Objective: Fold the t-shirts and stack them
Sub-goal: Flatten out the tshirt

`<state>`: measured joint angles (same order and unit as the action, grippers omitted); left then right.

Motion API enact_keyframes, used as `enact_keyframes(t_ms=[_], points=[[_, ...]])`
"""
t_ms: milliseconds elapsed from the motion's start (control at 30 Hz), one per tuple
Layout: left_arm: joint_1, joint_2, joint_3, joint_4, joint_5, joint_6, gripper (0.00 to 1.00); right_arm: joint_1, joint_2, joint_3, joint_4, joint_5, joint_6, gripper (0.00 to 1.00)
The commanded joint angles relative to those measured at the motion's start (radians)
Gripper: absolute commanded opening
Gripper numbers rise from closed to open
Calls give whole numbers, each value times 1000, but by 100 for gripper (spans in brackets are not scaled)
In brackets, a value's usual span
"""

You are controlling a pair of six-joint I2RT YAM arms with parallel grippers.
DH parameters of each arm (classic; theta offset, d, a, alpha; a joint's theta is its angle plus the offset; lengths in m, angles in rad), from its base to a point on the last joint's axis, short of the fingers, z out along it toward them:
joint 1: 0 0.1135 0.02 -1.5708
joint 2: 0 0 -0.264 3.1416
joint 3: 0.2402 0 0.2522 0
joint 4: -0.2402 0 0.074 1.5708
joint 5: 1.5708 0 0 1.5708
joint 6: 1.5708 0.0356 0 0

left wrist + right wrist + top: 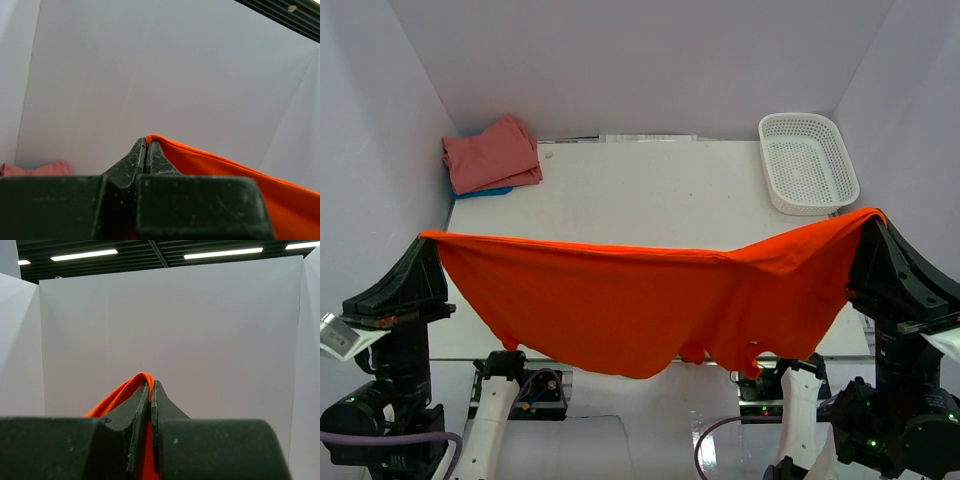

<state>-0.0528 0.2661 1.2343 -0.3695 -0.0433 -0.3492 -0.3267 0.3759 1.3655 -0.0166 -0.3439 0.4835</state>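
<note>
Orange-red t-shirt (620, 300) stretched between left gripper (428, 240) and right gripper (876, 216), both clamped

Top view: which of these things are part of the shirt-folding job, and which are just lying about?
In the job: orange-red t-shirt, pinched by left hand and right hand; folded salmon-pink t-shirt; blue t-shirt beneath it.
Lying about: white mesh basket.
</note>
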Motion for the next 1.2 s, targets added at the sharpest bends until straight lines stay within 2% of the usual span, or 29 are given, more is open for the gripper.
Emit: enact_keyframes(t_ms=[0,100,167,400,633,733,900,1167], points=[[43,96,31,-34,-15,-26,0,-14,37,-32,61,16,1,8],[115,140,57,-36,42,-115,0,-23,52,-29,73,20,1,8],[133,163,74,-40,91,-122,0,-17,57,-26,56,28,-19,8],[134,165,7,-46,100,-122,0,1,95,-134,67,-1,-35,8],[146,156,-71,-46,146,-129,0,57,127,-144,49,13,-103,8],[146,165,-44,-36,160,-123,0,72,149,-102,23,5,-138,8],[137,226,53,-46,186,-96,0,110,179,106,-81,25,-195,8],[139,151,116,-46,209,-131,0,107,84,224,-45,-76,-171,8]])
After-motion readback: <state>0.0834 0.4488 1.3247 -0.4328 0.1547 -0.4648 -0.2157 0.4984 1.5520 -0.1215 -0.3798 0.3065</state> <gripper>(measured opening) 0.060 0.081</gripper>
